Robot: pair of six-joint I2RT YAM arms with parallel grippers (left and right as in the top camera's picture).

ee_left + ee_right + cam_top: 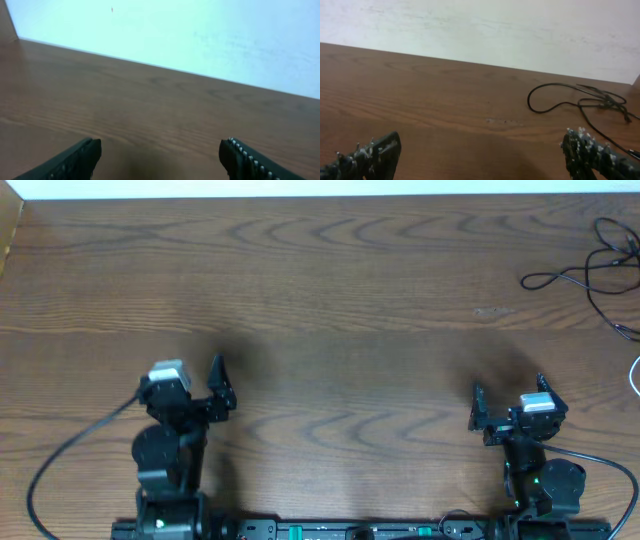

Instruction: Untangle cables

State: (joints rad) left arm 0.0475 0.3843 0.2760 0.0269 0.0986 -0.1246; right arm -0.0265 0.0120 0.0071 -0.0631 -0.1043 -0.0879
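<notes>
Your biggest risk is the reach: the black cable lies in a loose heap at the far right of the table, right by the edge, and part of it runs out of the overhead picture. If you push at it from the near side, you could shove it off the table. It is also very thin, so wide fingers may close and miss it, or pinch two strands at once and pull the knot tighter. A bit of white cable shows at the right edge, nearer than the black heap, but most of it is hidden, so you cannot tell how the two cross. Go slow there. The left arm is far from all of it and could get in the way if both arms go to the same spot. Right now both arms sit folded low at the near edge of the table, well apart, pointing away toward the far wall. The left gripper is wide open and holds nothing. The right gripper is also wide open and empty, and from its own camera you can see the black cable ahead and to the right, well away from its fingers.
</notes>
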